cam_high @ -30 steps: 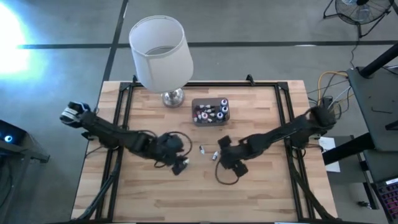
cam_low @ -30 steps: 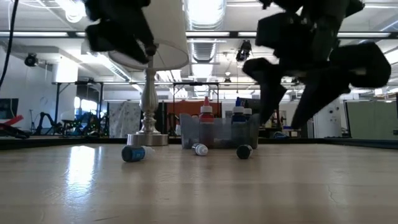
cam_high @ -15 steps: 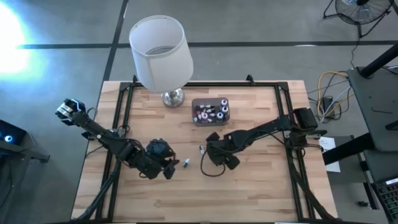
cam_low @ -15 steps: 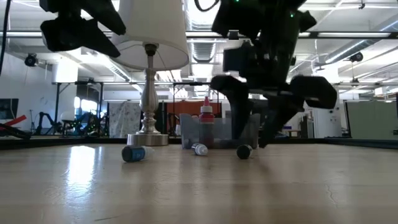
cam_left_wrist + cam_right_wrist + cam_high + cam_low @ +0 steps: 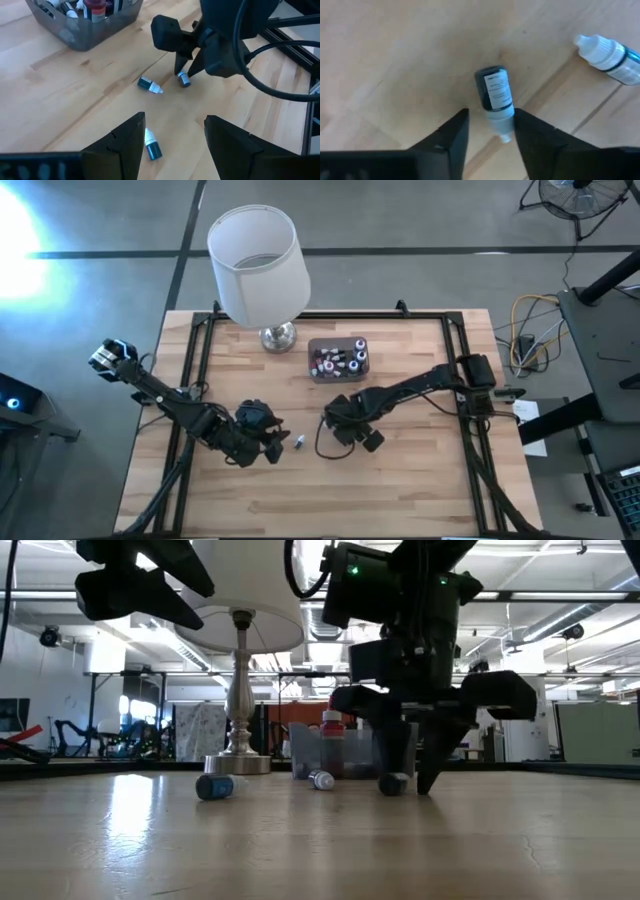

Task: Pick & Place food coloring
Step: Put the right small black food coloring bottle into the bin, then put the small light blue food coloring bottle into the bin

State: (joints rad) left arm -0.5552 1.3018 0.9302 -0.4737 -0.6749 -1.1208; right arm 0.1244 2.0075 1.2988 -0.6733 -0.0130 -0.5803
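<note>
Right pincer (image 5: 489, 131) now astride dark bottle (image 5: 495, 95).

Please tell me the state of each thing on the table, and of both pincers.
Blue bottle: lying on its side.
Middle bottle: lying, untouched.
Dark bottle: lying on its side.
Left pincer: open, above blue bottle.
Right pincer: open, astride dark bottle.
Grey box: holds bottles.
Lamp: upright.

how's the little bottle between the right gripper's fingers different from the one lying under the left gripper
The bottle at the right gripper is the bottle with the dark body; the bottle below the left gripper is the bottle with the blue body. The dark one has fingers at both its sides; the blue one lies untouched, with the open left gripper above it. Both lie on their sides on the table and have white caps.
</note>
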